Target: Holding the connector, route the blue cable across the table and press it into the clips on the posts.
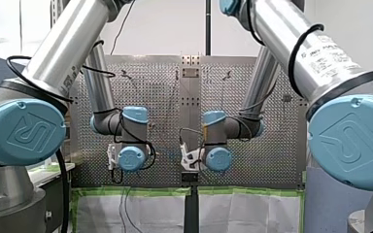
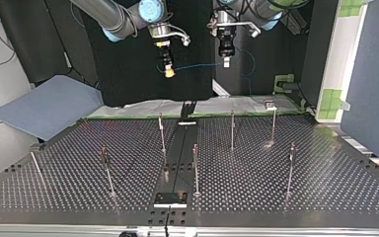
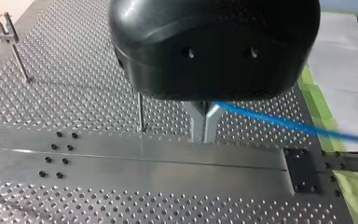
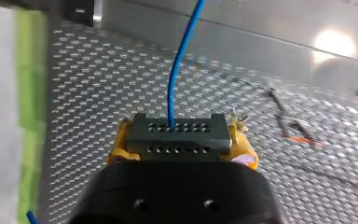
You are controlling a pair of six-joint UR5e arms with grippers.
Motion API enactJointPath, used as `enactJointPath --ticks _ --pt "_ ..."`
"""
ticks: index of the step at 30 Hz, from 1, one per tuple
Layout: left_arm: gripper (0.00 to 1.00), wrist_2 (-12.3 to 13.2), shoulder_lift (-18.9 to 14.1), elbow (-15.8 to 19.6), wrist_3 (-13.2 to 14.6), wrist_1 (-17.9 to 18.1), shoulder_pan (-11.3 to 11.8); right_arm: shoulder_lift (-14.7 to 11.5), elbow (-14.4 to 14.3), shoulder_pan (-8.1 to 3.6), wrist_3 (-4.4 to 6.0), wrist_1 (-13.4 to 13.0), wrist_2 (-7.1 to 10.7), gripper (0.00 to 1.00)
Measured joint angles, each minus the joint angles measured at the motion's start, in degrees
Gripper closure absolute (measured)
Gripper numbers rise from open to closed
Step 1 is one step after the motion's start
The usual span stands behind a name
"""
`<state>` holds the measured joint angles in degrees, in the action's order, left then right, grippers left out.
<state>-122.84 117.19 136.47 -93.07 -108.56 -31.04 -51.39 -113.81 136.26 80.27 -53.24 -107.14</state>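
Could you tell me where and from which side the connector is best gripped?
Grip the connector across its two short ends, coming from behind, opposite the holed face where the blue cable exits, as my right gripper does with its yellow pads.

Bright even indoor light, glare spot on table (image 4: pixel 334 44); cable (image 3: pixel 279 122) blurred

Thin upright posts (image 2: pixel 232 129) stand well apart across the table (image 2: pixel 325 177) — open lanes run between them.

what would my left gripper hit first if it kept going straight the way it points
Likely the table's smooth centre strip, just ahead of the left gripper; nothing else shows between, depth unclear.
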Motion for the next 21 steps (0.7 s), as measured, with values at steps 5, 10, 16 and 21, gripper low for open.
enactJointPath --ticks 5,10,16,21 --pt "1.00 0.02 0.00 0.00 0.00 0.01 0.00 0.62 0.02 0.01 -0.08 2.35 0.00 1.00" --pt "1.00 0.02 0.00 0.00 0.00 0.01 0.00 0.70 0.02 0.01 -0.09 4.77 0.00 1.00" --pt "1.00 -0.99 -1.01 1.01 -0.64 -1.02 -1.01 0.12 1.22 1.11 0.55 8.08 -0.09 1.00" --pt "1.00 -3.38 -3.40 3.38 -1.79 -3.40 -2.06 -2.47 2.86 2.24 3.05 10.82 0.58 1.00"
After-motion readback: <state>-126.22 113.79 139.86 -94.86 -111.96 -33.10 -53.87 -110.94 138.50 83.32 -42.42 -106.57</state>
